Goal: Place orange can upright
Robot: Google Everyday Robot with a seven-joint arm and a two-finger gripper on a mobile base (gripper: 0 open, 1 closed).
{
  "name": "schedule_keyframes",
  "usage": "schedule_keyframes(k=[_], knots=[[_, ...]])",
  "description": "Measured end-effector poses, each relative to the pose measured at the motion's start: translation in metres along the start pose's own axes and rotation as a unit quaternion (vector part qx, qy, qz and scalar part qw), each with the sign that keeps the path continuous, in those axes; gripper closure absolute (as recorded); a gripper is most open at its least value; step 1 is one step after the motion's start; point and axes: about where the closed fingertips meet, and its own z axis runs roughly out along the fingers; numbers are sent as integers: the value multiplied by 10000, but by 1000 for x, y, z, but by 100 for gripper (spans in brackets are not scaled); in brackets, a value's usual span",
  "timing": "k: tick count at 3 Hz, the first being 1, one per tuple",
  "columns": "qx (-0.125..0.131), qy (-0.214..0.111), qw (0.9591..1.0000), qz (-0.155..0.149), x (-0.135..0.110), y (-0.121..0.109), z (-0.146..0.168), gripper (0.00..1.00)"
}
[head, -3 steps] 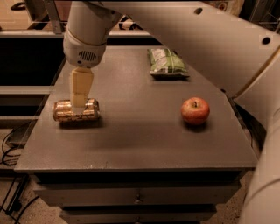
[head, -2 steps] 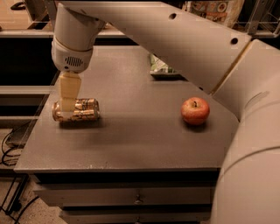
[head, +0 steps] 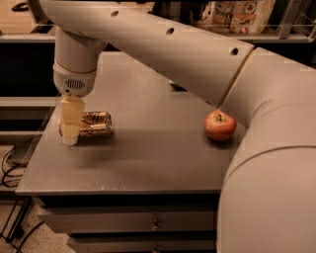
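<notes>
The orange can [head: 95, 123] lies on its side near the left edge of the dark table [head: 148, 163], its long axis running left to right. Its gold body shows dark and white markings. My gripper [head: 70, 137] hangs straight down from the wrist [head: 74, 79] at the can's left end and covers that end from view. Its tip is above the table top. I cannot tell whether it touches the can.
A red apple [head: 220, 126] stands on the table's right side, close to my arm [head: 197, 54], which spans the view and hides the table's back. Drawers [head: 153, 225] are under the table top. A shelf with packaged goods [head: 242, 12] is behind.
My gripper has moved left along the can, from over its middle to its left end. The arm has swung across and now hides the green bag. The can has not moved.
</notes>
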Motion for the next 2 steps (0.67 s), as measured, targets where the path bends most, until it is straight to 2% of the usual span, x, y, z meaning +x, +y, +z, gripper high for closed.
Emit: schedule_keyframes(k=[1, 2], knots=[[-140, 134, 9996, 218, 9, 7, 15, 0], [-223, 135, 9993, 276, 16, 14, 25, 18]])
